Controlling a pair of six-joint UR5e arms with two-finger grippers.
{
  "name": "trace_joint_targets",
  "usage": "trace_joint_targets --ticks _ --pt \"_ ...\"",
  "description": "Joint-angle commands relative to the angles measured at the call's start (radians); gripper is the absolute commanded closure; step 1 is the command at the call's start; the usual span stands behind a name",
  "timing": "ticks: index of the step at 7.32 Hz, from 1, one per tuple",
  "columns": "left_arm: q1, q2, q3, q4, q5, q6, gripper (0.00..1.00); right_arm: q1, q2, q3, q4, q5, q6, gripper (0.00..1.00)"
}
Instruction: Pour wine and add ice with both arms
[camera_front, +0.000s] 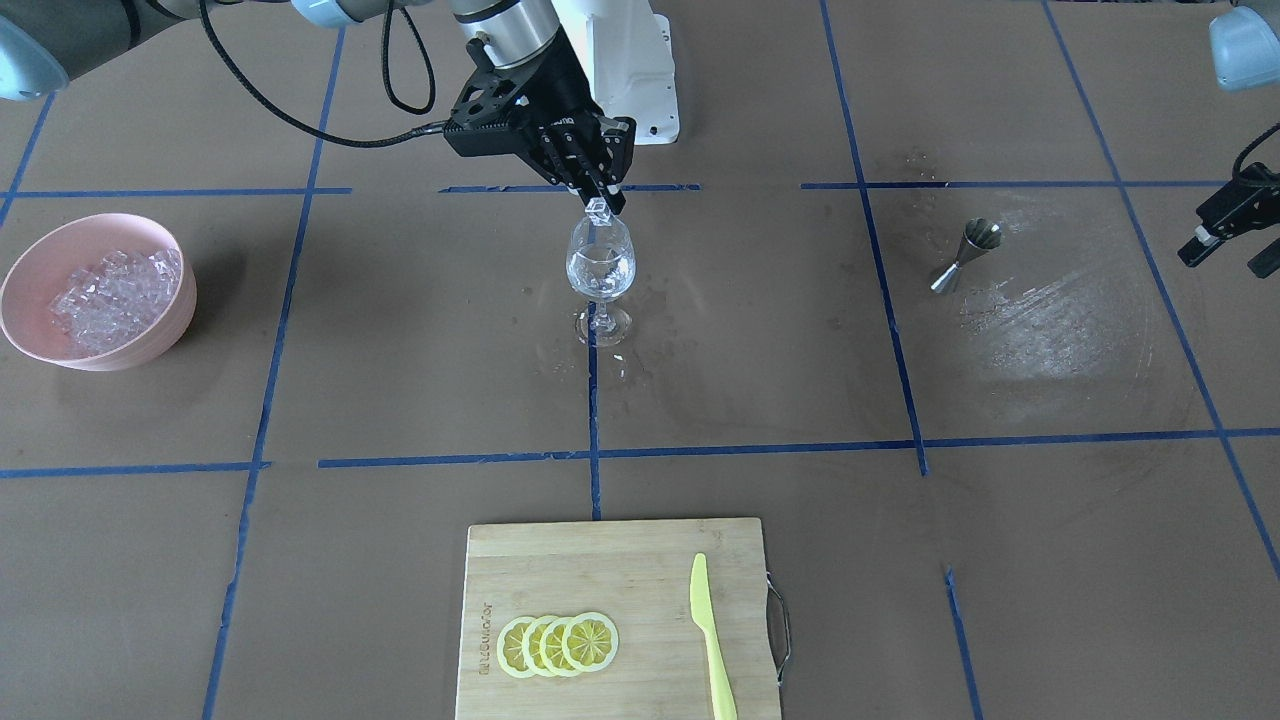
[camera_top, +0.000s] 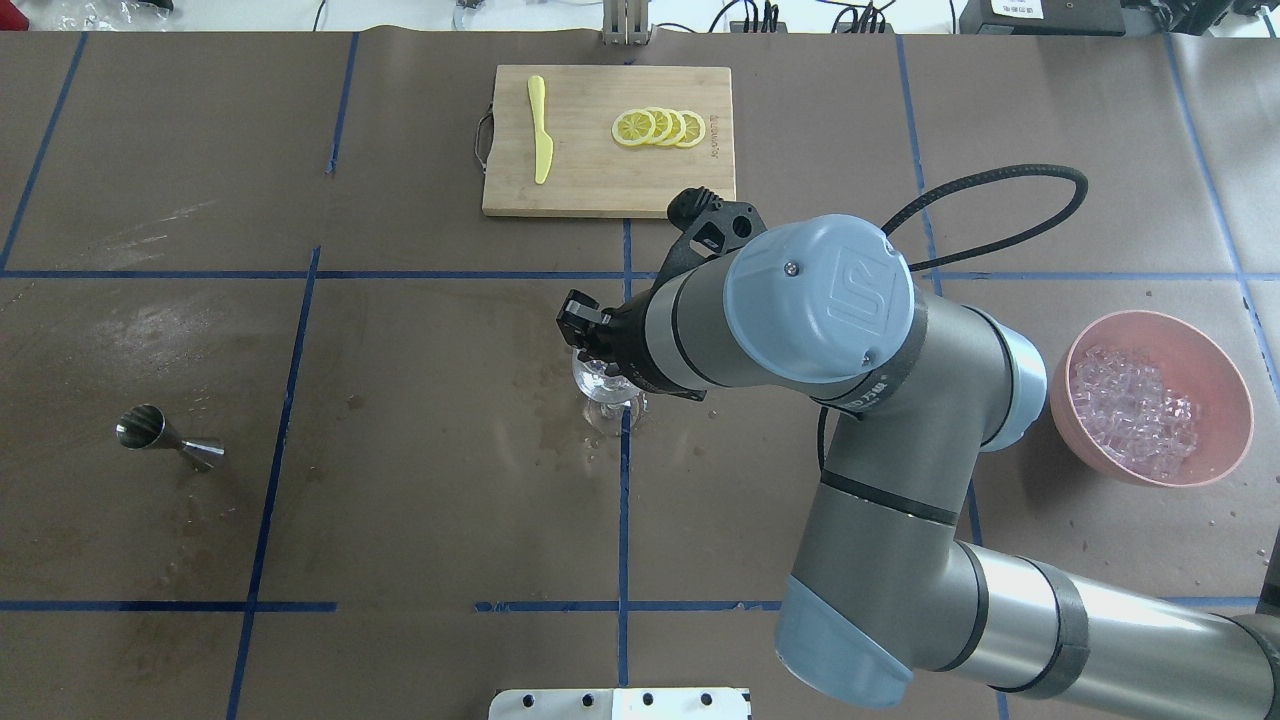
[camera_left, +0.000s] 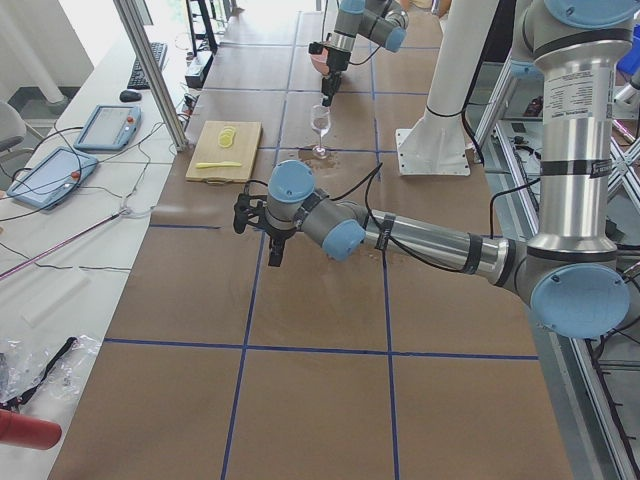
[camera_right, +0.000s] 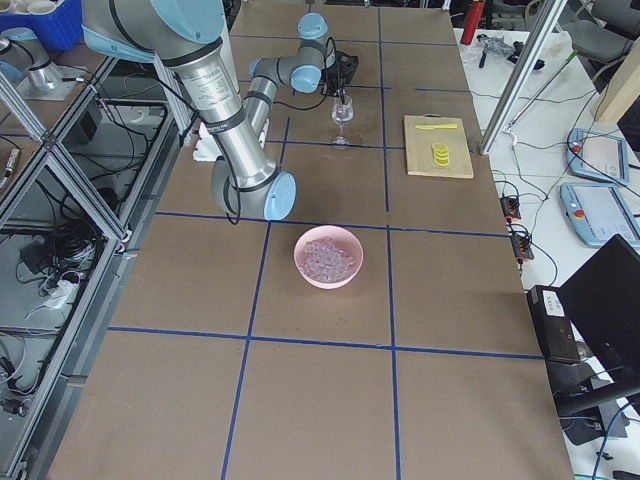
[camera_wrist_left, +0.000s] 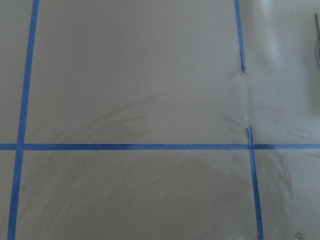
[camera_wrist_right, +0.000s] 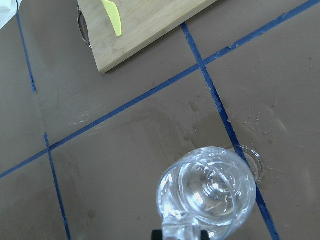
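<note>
Fig.: my R pincer over glass.
Pinches one ice chunk just above rim; L pincer spread, empty, nr jigger.

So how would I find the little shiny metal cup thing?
Look at the brown table and go to the robot's left side, where a pale smeared patch shows. The jigger stands upright at that patch's edge: small, silver, two cones joined tip to tip, unlike the clear stemmed glass.
</note>
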Motion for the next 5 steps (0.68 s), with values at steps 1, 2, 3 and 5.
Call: trace_joint_targets --ticks 1,2,3,5 --pt "0.000 0.002 0.000 -0.003 0.007 -0.002 0.00 0.001 -0.004 -0.006 -0.004 -0.001 -0.002 0.00" --pt "0.000 0.002 0.000 -0.003 0.007 -0.002 0.00 0.004 -0.004 -0.006 -0.003 0.000 -0.006 0.00" --pt "0.000 0.009 0.000 -0.003 0.007 0.000 0.00 0.024 -0.005 -0.003 -0.001 0.011 -0.010 0.00" --pt "0.000 0.044 0.000 -0.046 0.093 0.011 0.00 0.146 -0.120 0.058 0.003 0.148 -0.118 0.00"
